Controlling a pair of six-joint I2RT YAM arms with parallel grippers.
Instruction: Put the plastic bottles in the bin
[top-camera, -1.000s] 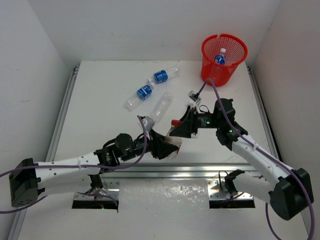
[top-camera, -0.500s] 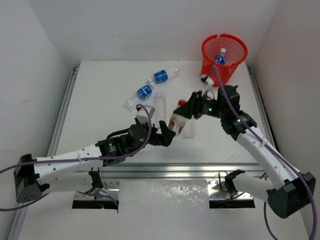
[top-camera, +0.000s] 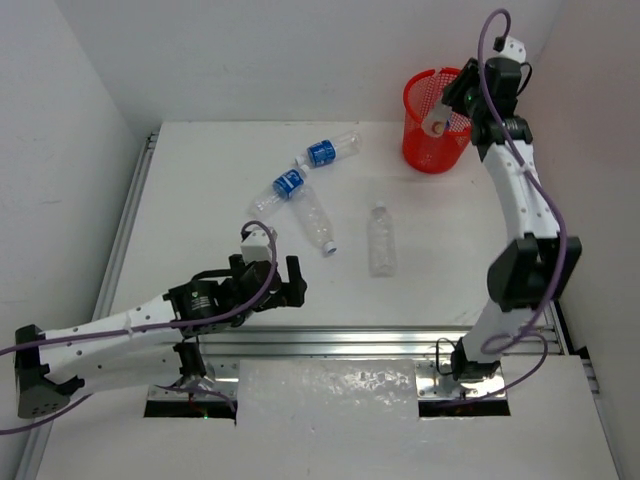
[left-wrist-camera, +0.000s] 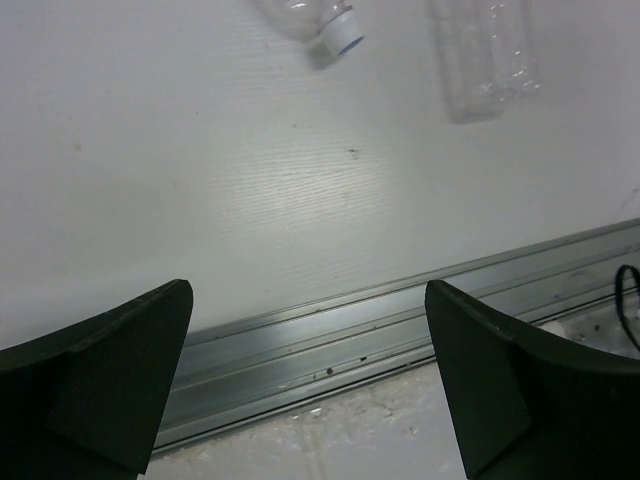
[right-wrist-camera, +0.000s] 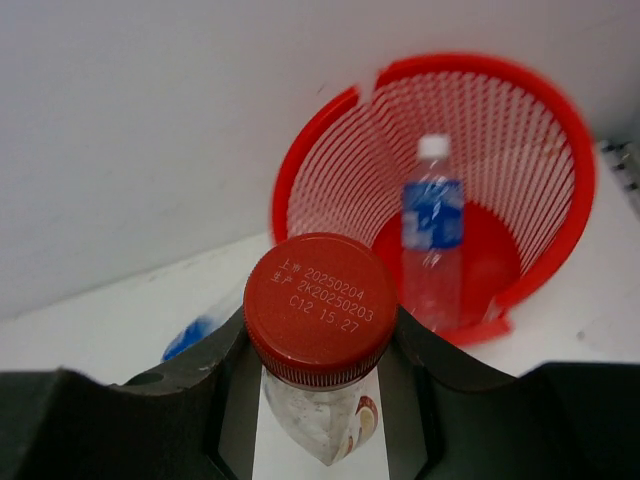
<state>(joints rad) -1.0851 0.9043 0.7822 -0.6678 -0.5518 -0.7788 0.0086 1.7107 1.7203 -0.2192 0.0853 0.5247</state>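
My right gripper (right-wrist-camera: 318, 345) is shut on a clear plastic bottle with a red cap (right-wrist-camera: 320, 295), held high beside the red mesh bin (top-camera: 428, 150) at the back right. A blue-labelled bottle (right-wrist-camera: 432, 240) stands inside the bin (right-wrist-camera: 330, 130). On the table lie two blue-labelled bottles (top-camera: 325, 152) (top-camera: 288, 183) and two plain ones, one white-capped (top-camera: 315, 222) and one at mid table (top-camera: 380, 242). My left gripper (top-camera: 280, 282) hovers low near the front edge, open and empty, with the plain bottles (left-wrist-camera: 485, 60) ahead of it.
A metal rail (left-wrist-camera: 400, 320) runs along the table's near edge just under the left gripper (left-wrist-camera: 310, 380). White walls enclose the table on the left, back and right. The bin stands close to the back right corner.
The left gripper opened, let go of the red-capped bottle and drew back to the left. The right arm carried that bottle from mid table up to the bin.
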